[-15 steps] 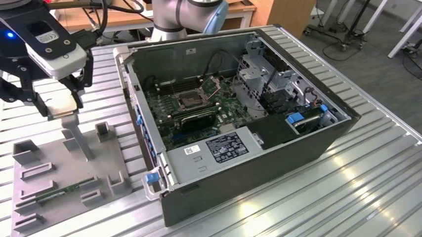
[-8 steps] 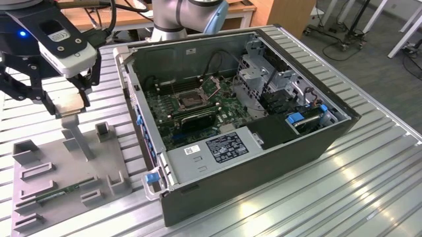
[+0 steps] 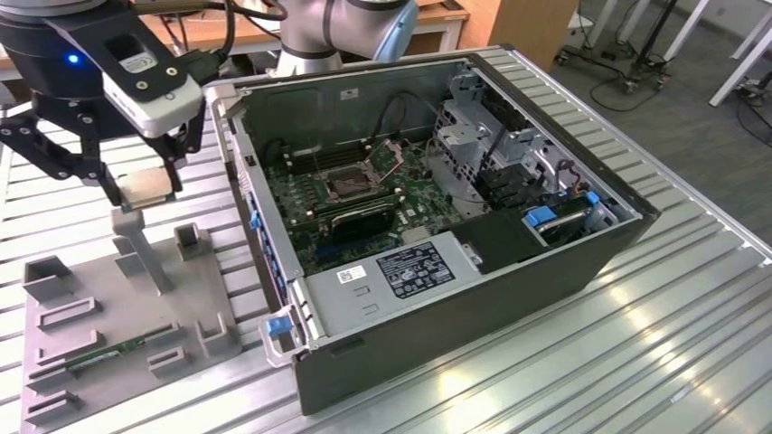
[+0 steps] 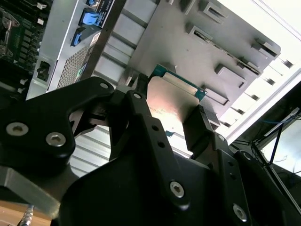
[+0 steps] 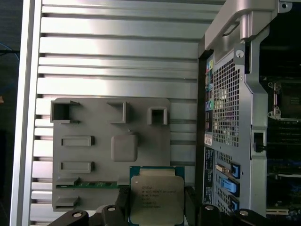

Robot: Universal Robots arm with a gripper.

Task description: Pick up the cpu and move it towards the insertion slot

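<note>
The cpu (image 3: pixel 145 186) is a small flat chip with a silvery top and hangs in the air at the exterior view's left. My gripper (image 3: pixel 146 193) is shut on it, one dark finger on each side. Both wrist views show the cpu (image 5: pixel 156 197) (image 4: pixel 172 100) clamped between the fingers (image 5: pixel 190 203) (image 4: pixel 141 109). It sits just above a tall grey post (image 3: pixel 136 242) on the parts fixture. The insertion slot (image 3: pixel 347 183) is a dark square socket with a metal frame on the green board inside the open computer case. It lies well toward the exterior view's right of the gripper.
A grey parts fixture (image 3: pixel 115 312) with several raised holders lies below the gripper, and a green memory stick (image 3: pixel 116 352) rests in it. The case wall (image 3: pixel 248 194) stands between the gripper and the board. Cables, a drive cage (image 3: pixel 483 145) and a power supply (image 3: pixel 399 276) crowd the case.
</note>
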